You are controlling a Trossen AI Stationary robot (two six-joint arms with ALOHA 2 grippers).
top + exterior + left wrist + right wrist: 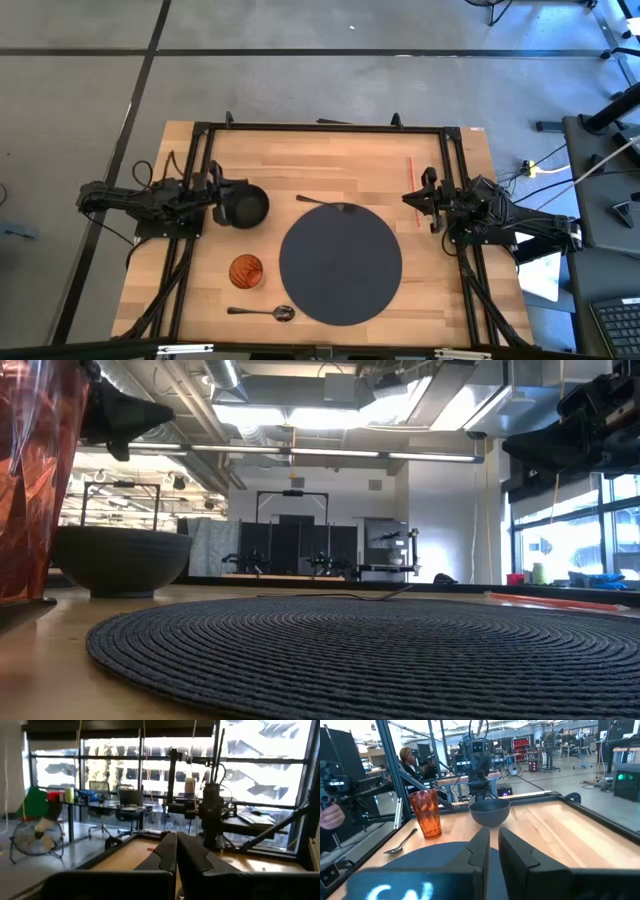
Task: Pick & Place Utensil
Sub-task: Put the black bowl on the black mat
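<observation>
A metal spoon (262, 313) lies flat on the wood near the table's near edge, left of the dark round placemat (340, 262); it also shows in the right wrist view (400, 842). A dark fork-like utensil (325, 202) rests across the mat's far rim. My left gripper (222, 200) hovers shut at the table's left side, beside the black bowl (250, 207). My right gripper (420, 200) hovers at the right side, fingers (480, 845) close together, pointing across the mat. Neither gripper holds anything.
An orange tumbler (246, 271) stands between the bowl and the spoon. A thin red stick (411, 180) lies near the right arm. The black frame (320, 127) rims the table. A person (410, 762) stands beyond the left side, a hand (327, 817) showing.
</observation>
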